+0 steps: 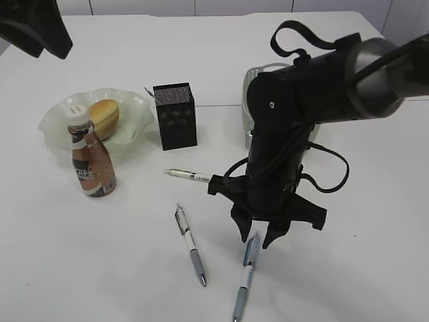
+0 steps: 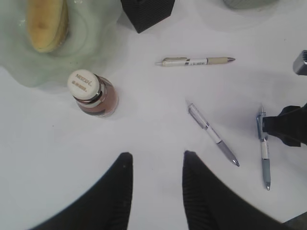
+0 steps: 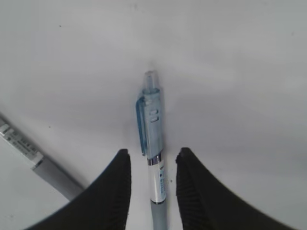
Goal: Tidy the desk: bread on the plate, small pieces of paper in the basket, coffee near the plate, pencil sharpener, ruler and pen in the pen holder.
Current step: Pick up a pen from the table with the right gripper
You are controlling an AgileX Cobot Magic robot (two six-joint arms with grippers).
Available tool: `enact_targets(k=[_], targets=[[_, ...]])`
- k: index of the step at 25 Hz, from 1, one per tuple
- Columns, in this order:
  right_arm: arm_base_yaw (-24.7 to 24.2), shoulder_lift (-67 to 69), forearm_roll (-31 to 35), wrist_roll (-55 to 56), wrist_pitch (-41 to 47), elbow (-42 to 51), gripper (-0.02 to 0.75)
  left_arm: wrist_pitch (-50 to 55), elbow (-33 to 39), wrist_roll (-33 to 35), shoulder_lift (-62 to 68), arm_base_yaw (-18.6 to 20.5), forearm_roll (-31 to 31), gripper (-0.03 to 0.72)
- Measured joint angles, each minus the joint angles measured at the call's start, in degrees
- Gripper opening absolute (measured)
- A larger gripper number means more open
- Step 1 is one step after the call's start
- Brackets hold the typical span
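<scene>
- Right wrist view: blue pen (image 3: 153, 143) lies flat on the desk (image 3: 230, 72), its barrel running between the two fingers of the right gripper (image 3: 152, 160), clip end pointing away ahead of the tips. Jaws stand part open, one on each side of the barrel, neither visibly touching it; nothing is held.
- Risk, judged: pen is thin and round; if the jaws close unevenly it may roll or pivot out sideways, or be pinched at the tip end and hang tilted on the lift.
- Risk, judged: fingertips sit very near the tabletop; further descent may press them into the surface.
- Second pen (image 1: 190, 245) lies just to the left of the right gripper (image 1: 258, 236), a third, pale pen (image 1: 188, 175) farther beyond; a sweep could knock the nearer one.
- Pen holder (image 1: 175, 115) stands well beyond and left; its opening is narrow, so a tilted pen may catch on the rim.
- Left gripper (image 2: 156, 163) hovers part open and empty, coffee (image 2: 92, 92) ahead to its left beside the plate (image 2: 19, 57), bread (image 2: 47, 21) on it.
- Hidden: basket (image 1: 258, 84) mostly behind the right arm; contents not visible. Ruler, pencil sharpener, paper pieces cannot be made out. Something thin pokes from the holder; unidentifiable.
</scene>
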Motion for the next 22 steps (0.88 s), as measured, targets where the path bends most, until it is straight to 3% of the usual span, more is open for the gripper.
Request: enact_targets(k=[22], targets=[[1.46, 5.95, 0.07, 0.21, -1.39, -0.56, 0.239, 0.00, 0.00, 0.00, 0.00, 0.00, 1.05, 0.258]])
